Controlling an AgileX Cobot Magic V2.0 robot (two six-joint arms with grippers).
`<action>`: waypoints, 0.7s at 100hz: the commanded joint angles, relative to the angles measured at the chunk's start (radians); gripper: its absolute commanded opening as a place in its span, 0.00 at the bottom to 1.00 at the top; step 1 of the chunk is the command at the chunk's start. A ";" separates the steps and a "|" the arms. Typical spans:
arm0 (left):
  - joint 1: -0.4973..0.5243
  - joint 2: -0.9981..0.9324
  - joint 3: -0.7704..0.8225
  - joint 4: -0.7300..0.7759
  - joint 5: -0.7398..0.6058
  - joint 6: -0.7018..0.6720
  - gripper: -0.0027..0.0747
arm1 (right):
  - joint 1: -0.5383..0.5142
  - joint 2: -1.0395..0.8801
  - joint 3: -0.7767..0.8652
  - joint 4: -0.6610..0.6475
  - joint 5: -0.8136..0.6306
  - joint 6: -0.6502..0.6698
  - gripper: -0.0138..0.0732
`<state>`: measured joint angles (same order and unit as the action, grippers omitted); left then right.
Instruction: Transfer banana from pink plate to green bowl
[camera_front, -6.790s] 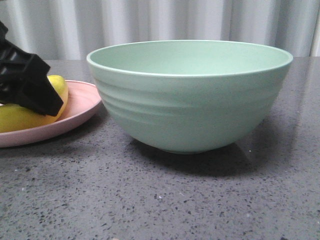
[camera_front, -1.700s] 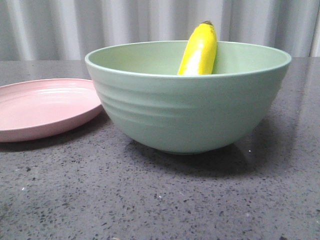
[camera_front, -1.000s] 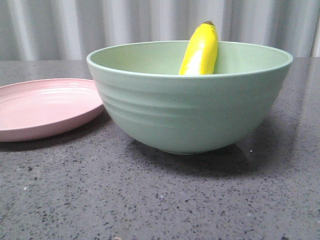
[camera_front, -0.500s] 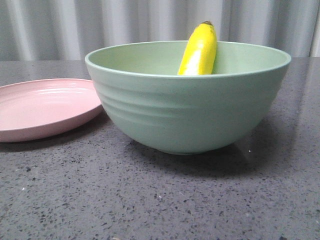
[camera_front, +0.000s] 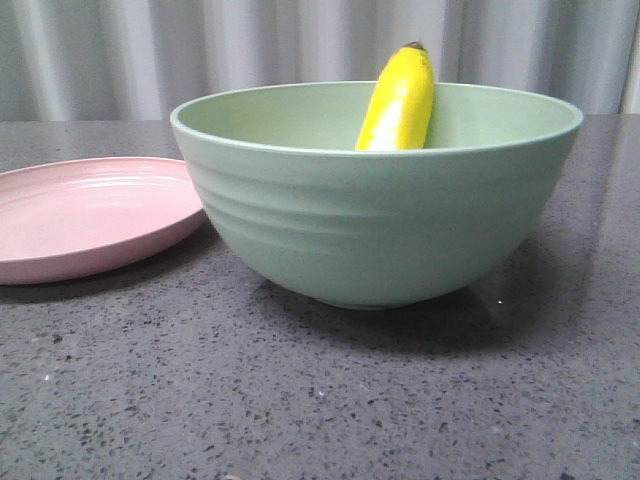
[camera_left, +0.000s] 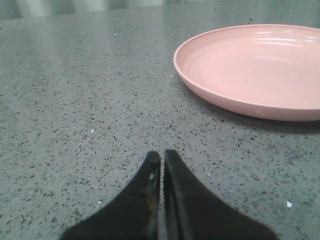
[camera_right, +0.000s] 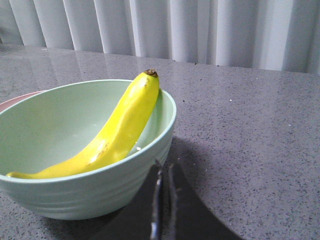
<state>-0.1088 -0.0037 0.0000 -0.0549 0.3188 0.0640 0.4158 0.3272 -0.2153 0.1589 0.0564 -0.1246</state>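
The banana lies inside the green bowl, its dark tip leaning on the far rim. To the left, the pink plate sits bare. Left gripper and right gripper are both pinched closed, holding nothing. The transfer looks finished.

No legible text, label or number — anywhere

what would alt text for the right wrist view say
A bright yellow banana lies inside a pale green ridged bowl, its dark tip leaning over the rim. The bowl sits on a speckled grey table, with the right end effector shut and empty in the foreground and pale curtains behind.
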 joint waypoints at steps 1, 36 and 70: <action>0.002 -0.028 0.011 -0.009 -0.063 -0.007 0.01 | -0.001 0.004 -0.023 0.001 -0.080 -0.006 0.08; 0.002 -0.028 0.011 -0.009 -0.063 -0.007 0.01 | -0.102 0.004 0.058 0.001 -0.166 -0.006 0.08; 0.002 -0.028 0.011 -0.009 -0.063 -0.007 0.01 | -0.396 -0.132 0.249 -0.104 -0.279 0.030 0.08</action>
<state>-0.1088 -0.0037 0.0000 -0.0549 0.3188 0.0640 0.0797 0.2321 0.0111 0.0733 -0.1169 -0.1055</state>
